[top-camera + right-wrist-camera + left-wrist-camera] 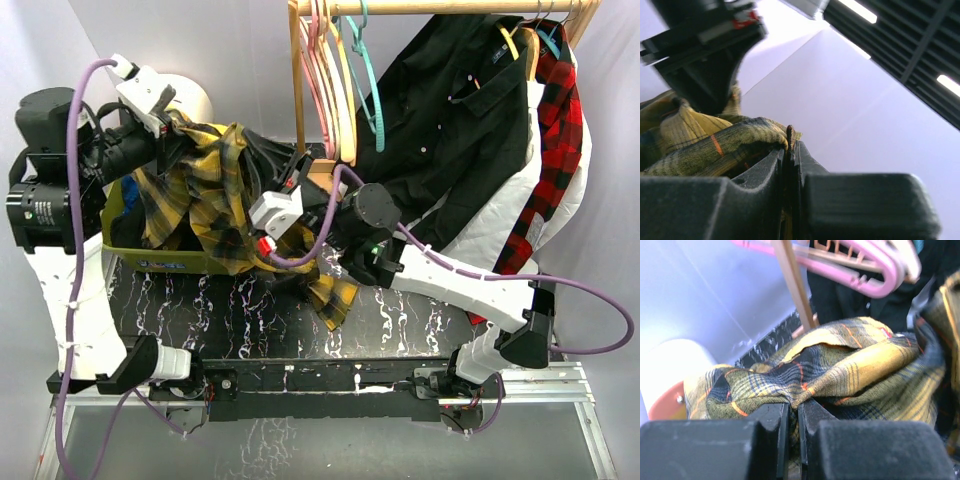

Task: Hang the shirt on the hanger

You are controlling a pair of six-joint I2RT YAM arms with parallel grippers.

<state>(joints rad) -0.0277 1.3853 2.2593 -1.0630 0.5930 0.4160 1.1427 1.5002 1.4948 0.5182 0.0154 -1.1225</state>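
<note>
The yellow-and-black plaid shirt [200, 190] hangs bunched between my two grippers above the table, with a tail drooping lower [335, 295]. My left gripper [168, 135] is shut on a fold of the shirt [840, 365], its jaws pinching the cloth [795, 407]. My right gripper [270, 205] is shut on an edge of the shirt [715, 145], with the cloth clamped between the jaws [789, 145]. The teal hanger [366, 75] hangs empty on the wooden rod at the top, among other hangers, apart from both grippers.
Pink hangers [318, 70] [865, 270] and cream hangers [345, 100] hang beside the teal one. A black shirt [460, 110], a red plaid shirt [555, 140] and a white garment hang to the right. The rack's wooden post [297, 90] and a yellow-green bin [170, 262] stand behind.
</note>
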